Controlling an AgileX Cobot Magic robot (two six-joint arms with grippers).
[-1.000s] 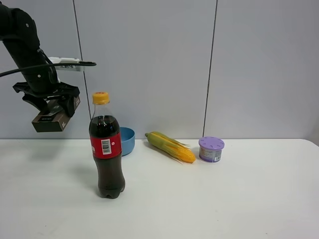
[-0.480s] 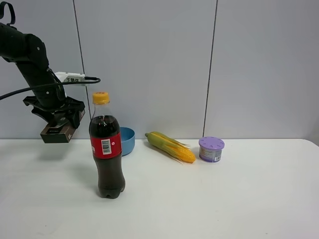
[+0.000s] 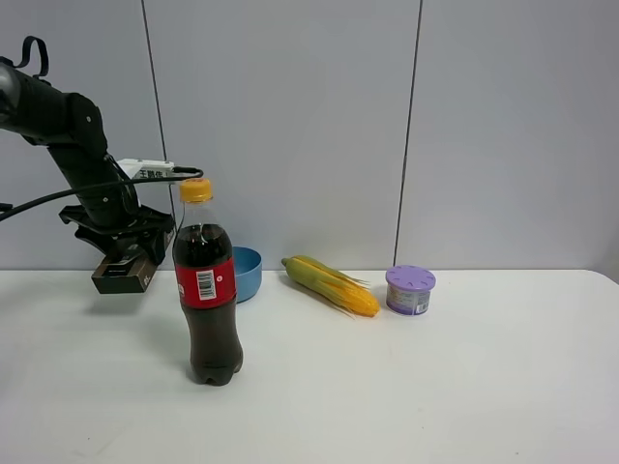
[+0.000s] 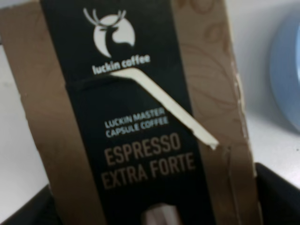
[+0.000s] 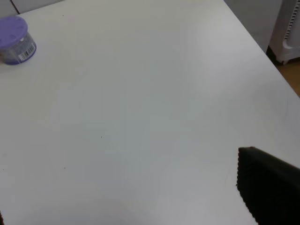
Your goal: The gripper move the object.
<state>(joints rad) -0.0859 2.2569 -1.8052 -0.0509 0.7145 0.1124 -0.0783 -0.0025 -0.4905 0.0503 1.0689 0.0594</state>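
Note:
My left gripper (image 3: 124, 263), a black claw on the dark arm, is shut on the object (image 3: 120, 282), a flat dark brown box. It holds the box low over the white table (image 3: 435, 387) at the far left, just left of the cola bottle (image 3: 206, 290). I cannot tell whether the box touches the table. In the left wrist view the box (image 4: 136, 122) fills the frame, printed "luckin coffee ESPRESSO EXTRA FORTE", with a black finger (image 4: 279, 197) beside it. My right gripper (image 5: 119, 187) is out of the high view; its fingers stand wide apart over bare table.
A blue bowl (image 3: 248, 273) sits behind the bottle and shows in the left wrist view (image 4: 288, 79). A yellow corn cob (image 3: 331, 285) lies at the middle back. A purple-lidded tub (image 3: 410, 290) stands to its right and shows in the right wrist view (image 5: 14, 40).
My left gripper has come down and to the right with the box, from about bottle-cap height to just above the table beside the bottle. Nothing else moved.

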